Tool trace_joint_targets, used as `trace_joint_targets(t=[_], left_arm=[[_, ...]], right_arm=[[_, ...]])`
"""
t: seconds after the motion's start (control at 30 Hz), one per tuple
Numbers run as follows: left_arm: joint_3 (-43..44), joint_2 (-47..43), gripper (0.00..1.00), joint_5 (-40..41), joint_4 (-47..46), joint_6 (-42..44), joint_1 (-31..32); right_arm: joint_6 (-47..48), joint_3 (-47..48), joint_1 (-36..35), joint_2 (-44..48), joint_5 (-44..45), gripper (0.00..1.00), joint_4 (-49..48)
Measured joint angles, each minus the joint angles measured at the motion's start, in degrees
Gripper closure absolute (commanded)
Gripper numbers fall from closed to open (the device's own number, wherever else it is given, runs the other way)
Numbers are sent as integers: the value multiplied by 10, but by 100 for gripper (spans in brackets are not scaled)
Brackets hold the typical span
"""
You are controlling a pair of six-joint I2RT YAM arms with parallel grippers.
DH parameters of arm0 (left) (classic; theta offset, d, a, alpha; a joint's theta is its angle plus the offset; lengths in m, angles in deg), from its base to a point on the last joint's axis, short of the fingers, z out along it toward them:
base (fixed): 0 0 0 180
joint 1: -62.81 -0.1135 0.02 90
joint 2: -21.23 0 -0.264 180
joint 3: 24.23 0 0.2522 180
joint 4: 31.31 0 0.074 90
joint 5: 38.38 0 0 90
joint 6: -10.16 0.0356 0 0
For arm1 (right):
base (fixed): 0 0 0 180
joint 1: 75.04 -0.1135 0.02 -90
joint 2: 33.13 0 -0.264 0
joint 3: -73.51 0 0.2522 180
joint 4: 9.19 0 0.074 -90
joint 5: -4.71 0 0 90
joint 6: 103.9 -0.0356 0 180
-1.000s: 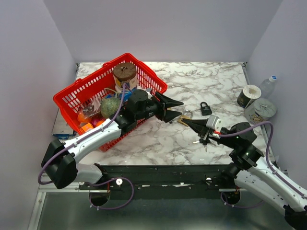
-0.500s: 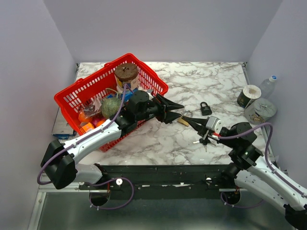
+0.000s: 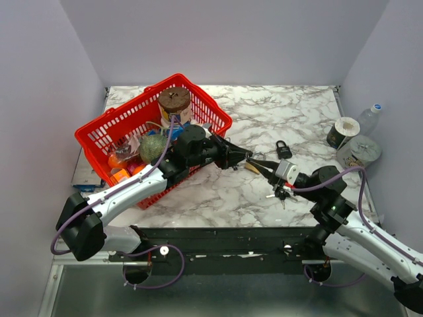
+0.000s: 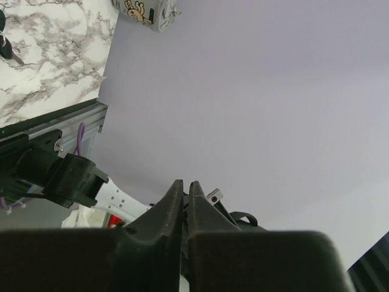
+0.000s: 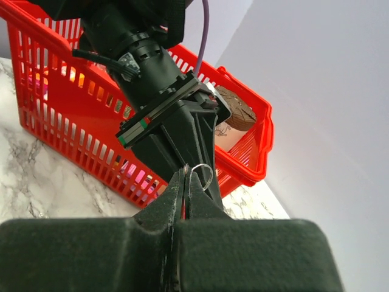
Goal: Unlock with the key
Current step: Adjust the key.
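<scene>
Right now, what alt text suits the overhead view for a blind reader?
The left claw and right claw meet tip to tip over a marble table, both shut, a silver key ring between them. A red basket of groceries sits left; a black padlock lies nearby.

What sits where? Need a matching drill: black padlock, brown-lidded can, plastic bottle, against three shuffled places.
Things:
1. black padlock
2. brown-lidded can
3. plastic bottle

Places:
A. inside the red basket
B. far right, against the side wall
C. on the bare marble tabletop, right of the basket

Pairs: 1-C, 2-A, 3-B
</scene>
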Motion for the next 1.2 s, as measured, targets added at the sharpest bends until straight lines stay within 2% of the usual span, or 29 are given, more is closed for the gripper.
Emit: trace_joint_targets(t=[0.13, 0.17, 0.33, 0.47, 0.57, 0.87, 1.07, 1.2], left_arm=[[0, -1, 100, 0, -1, -5, 0], [0, -1, 100, 0, -1, -5, 0], [0, -1, 100, 0, -1, -4, 0], [0, -1, 100, 5, -3, -3, 1], [0, -1, 100, 8, -3, 4, 0], [47, 17, 100, -3, 2, 116, -16], [84, 21, 100, 7, 13, 217, -24], [102, 20, 100, 20, 39, 327, -25]], right_arm=[[7, 0, -6, 2, 3, 89, 8], [8, 0, -7, 2, 4, 85, 10], [8, 0, -14, 9, 11, 79, 25], [-6, 0, -16, 16, 17, 61, 35], [-35, 0, -16, 19, 30, 54, 39], [-186, 10, -16, 0, 106, 38, 79], [-268, 10, -14, 21, 114, 32, 101], [-322, 12, 0, 49, 111, 32, 120]])
